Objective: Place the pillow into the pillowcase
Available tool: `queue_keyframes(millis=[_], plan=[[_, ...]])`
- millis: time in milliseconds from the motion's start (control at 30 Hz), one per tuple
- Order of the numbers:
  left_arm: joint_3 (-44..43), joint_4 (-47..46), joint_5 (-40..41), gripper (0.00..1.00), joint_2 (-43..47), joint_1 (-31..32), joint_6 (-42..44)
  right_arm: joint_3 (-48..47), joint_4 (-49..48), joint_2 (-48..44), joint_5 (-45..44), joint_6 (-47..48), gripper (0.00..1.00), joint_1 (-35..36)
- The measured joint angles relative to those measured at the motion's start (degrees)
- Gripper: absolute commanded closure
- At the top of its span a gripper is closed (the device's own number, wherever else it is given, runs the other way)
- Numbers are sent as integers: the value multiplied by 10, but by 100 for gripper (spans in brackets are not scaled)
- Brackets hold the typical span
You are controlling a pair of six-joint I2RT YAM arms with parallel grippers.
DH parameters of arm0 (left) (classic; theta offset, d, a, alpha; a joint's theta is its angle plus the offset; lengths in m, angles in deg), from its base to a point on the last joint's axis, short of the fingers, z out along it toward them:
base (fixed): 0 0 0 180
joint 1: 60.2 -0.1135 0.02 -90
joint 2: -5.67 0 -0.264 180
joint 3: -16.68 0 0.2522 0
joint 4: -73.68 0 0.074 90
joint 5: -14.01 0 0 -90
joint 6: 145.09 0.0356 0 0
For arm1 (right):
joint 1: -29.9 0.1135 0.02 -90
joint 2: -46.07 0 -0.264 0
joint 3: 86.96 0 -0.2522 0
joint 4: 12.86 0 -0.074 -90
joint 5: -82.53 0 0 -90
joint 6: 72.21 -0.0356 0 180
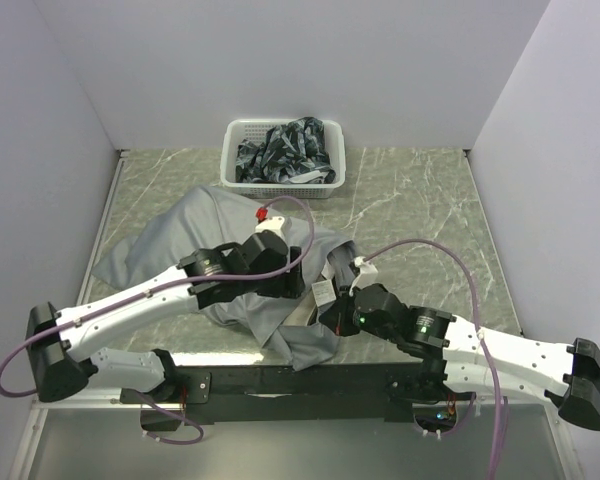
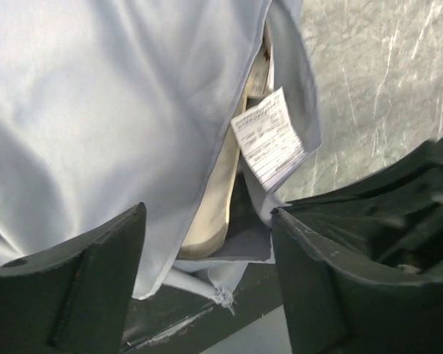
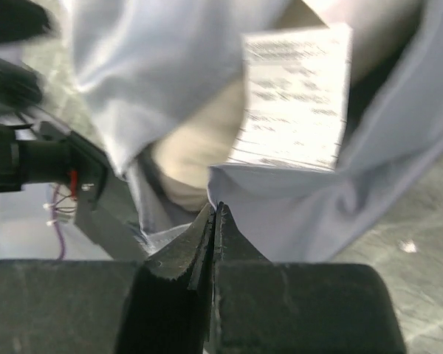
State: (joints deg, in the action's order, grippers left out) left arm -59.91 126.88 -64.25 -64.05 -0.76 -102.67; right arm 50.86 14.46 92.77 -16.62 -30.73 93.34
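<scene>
The grey pillowcase (image 1: pixel 170 235) lies crumpled across the middle of the table, its mouth toward the near edge. At that mouth a strip of the cream pillow (image 2: pixel 218 199) shows inside, next to the white tag (image 2: pixel 269 136). My left gripper (image 1: pixel 285 285) hovers over the mouth, and in the left wrist view it (image 2: pixel 207 221) stands open with nothing between the fingers. My right gripper (image 3: pixel 216 210) is shut, its tips pinching the pillowcase (image 3: pixel 295 206) at its hem, just below the tag (image 3: pixel 295 96) and beside the pillow (image 3: pixel 192 155). The pillow's bear face is hidden.
A white basket (image 1: pixel 230 160) with dark patterned cloth (image 1: pixel 290 150) stands at the back of the marble table (image 1: pixel 420 200). The dark front bar (image 1: pixel 300 380) runs just under the pillowcase's mouth. Walls close in the left, right and back.
</scene>
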Motion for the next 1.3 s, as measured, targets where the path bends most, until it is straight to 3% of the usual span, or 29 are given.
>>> queue_keyframes(millis=[233, 400, 500, 533, 633, 800, 1000, 1300], plan=[[-47, 8, 33, 19, -107, 1, 50, 29, 22, -10, -19, -30, 100, 0], [-47, 26, 61, 23, -170, 3, 78, 44, 26, -33, -24, -42, 100, 0], [-47, 29, 67, 49, -184, 3, 90, 44, 26, -34, -26, -42, 100, 0], [-48, 30, 68, 74, -186, 3, 89, 43, 28, -34, -28, -42, 100, 0], [-60, 38, 78, 99, -190, 4, 96, 18, 42, -25, -38, -35, 100, 0], [-101, 66, 85, 99, -180, 2, 106, -34, 44, -17, -52, -20, 100, 0], [-160, 75, 34, 99, -104, -19, 107, -94, 10, 43, -58, 4, 100, 0], [-186, 43, -21, 99, 0, -27, 49, -129, -172, 235, -51, 12, 100, -4]])
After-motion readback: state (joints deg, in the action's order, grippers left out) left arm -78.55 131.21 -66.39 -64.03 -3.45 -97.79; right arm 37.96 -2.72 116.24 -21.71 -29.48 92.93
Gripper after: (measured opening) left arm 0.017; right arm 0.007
